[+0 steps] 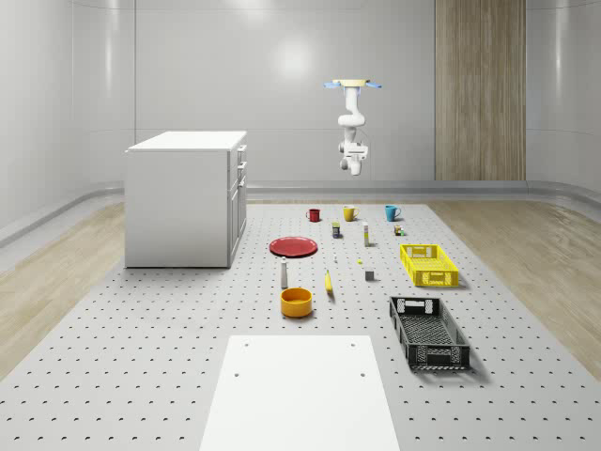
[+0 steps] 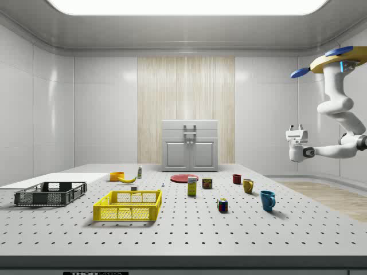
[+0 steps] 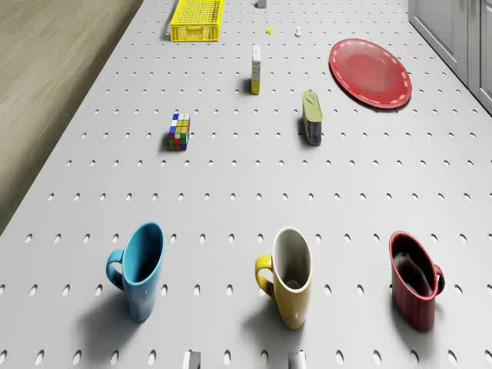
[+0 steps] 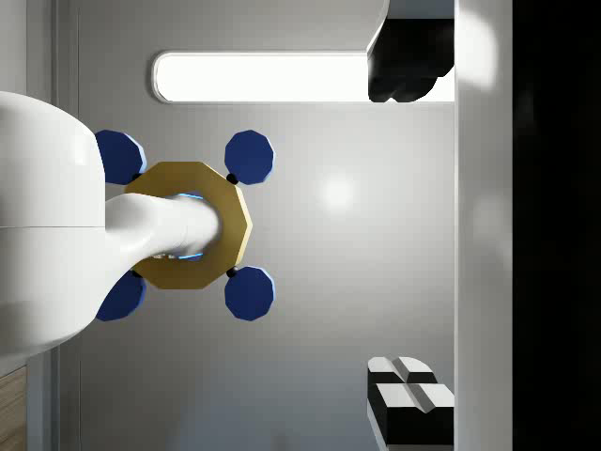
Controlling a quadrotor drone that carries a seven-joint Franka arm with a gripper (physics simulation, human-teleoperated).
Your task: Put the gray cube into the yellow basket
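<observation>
**Whole-scene view: hovering past the mugs, hand empty and open**

- Drone (image 1: 353, 85) hovers high beyond the far end of the perforated table (image 1: 141, 376), past the row of mugs. Arm hangs below it, folded.
- Gripper (image 1: 353, 169) is up in the air, well above the table. In the side view it sits out from the arm with its fingers pointing up; in the wrist view I look back along them at my own rotors and the ceiling light.
- Fingers (image 4: 410, 399) stand wide apart with nothing between them.
- Gray cube (image 1: 370, 275) rests on the table, just beside the yellow basket (image 1: 429, 264), on the whole-scene view's left of it. The two do not touch. The basket has nothing in it.
- Between me and the cube:
  - red mug (image 1: 314, 215), yellow mug (image 1: 349, 213) and blue mug (image 1: 392, 212) in a line below and ahead of me
  - then a colour-puzzle cube (image 1: 399, 229), a can (image 1: 336, 228) and a tall narrow box (image 1: 366, 235)
- Beside the cube's spot:
  - red plate (image 1: 294, 246), white bottle (image 1: 284, 273), banana (image 1: 329, 282) and orange bowl (image 1: 296, 302), all on the whole-scene view's left of the cube
  - black basket (image 1: 429, 331) nearer that camera than the yellow one
- White cabinet (image 1: 186, 197) stands on the table's left side, well apart from cube and basket.
- Nothing lies on top of the cube.
</observation>
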